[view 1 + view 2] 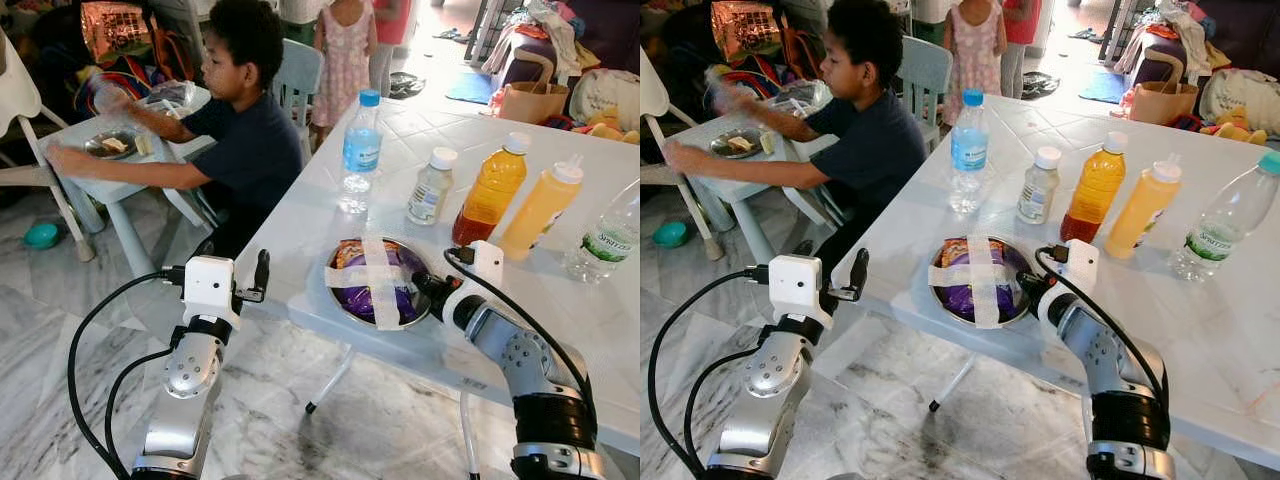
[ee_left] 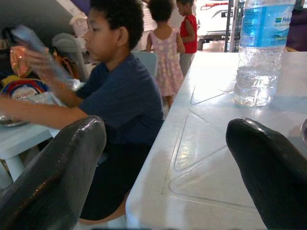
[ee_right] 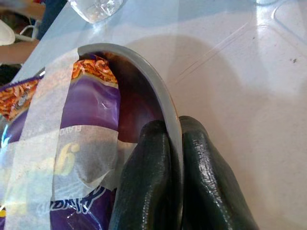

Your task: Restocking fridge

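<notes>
A metal bowl (image 1: pixel 345 308) sits near the front edge of the white table (image 1: pixel 560 310). It holds a purple and orange snack packet (image 1: pixel 362 298) strapped in by a cross of white tape (image 1: pixel 378 275). My right gripper (image 1: pixel 428 289) is shut on the bowl's right rim (image 3: pixel 146 72), one finger inside and one outside (image 3: pixel 206 177). Off the table's left edge hangs my left gripper (image 1: pixel 257 280), open with nothing between its fingers (image 2: pixel 57 167).
Behind the bowl stand a water bottle (image 1: pixel 361 140), a small white-capped bottle (image 1: pixel 431 187), two orange juice bottles (image 1: pixel 490 190) (image 1: pixel 540 208) and another water bottle (image 1: pixel 605 235). A person (image 1: pixel 245 130) sits at a small table (image 1: pixel 110 175) to the left; another stands behind.
</notes>
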Controlling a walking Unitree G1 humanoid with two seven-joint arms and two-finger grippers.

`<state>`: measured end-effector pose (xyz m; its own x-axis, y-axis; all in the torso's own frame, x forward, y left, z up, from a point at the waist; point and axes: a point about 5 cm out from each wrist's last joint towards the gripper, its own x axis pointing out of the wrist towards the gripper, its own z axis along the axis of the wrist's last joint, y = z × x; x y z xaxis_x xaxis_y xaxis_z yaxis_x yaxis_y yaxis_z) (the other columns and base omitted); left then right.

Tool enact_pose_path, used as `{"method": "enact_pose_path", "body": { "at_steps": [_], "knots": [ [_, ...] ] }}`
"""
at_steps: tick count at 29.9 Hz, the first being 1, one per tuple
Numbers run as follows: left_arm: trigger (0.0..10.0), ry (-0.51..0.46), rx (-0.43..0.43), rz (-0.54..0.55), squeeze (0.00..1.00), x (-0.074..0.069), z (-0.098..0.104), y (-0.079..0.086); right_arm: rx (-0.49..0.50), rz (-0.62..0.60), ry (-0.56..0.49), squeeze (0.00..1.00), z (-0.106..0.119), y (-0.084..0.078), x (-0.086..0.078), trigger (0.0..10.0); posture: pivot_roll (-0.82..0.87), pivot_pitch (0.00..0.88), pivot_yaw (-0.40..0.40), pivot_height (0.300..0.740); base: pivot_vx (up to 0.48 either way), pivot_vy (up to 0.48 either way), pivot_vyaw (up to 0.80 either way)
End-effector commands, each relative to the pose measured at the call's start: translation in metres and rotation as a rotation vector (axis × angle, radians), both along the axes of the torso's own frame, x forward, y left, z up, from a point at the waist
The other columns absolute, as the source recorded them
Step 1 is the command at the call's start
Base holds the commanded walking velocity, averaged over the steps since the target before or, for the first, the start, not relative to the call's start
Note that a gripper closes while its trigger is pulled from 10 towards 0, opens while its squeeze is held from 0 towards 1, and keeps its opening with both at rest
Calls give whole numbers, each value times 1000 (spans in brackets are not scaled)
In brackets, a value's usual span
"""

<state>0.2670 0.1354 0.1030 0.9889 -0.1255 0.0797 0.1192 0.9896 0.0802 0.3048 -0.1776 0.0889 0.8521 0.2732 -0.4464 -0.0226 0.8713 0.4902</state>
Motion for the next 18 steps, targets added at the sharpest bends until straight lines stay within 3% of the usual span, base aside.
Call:
{"method": "enact_pose_path", "body": {
  "at_steps": [1,9,15,16,17,18],
  "knots": [
    [10000,2,7,-9,0,0,1,-1,-6,7,97,0,-15,8,-8,0,33,0,-3,740,0,0,0],
    [10000,4,3,-12,0,0,0,-2,37,-58,129,0,-15,15,-11,0,30,0,-5,740,0,0,0],
    [10000,3,1,-10,0,0,0,-3,-28,-122,134,0,-19,11,-13,0,27,0,-6,740,0,0,0],
    [10000,7,-2,0,0,0,0,-3,-81,-122,94,0,-17,9,-12,0,26,0,-7,740,0,0,0],
    [10000,11,-2,18,0,0,-1,-1,-140,-121,36,0,-13,7,-10,2078,26,0,-7,740,0,0,0],
    [10000,12,0,26,0,0,-1,-1,-150,-123,21,0,-12,7,-9,2078,26,0,-7,740,0,0,0]
  ]
}}
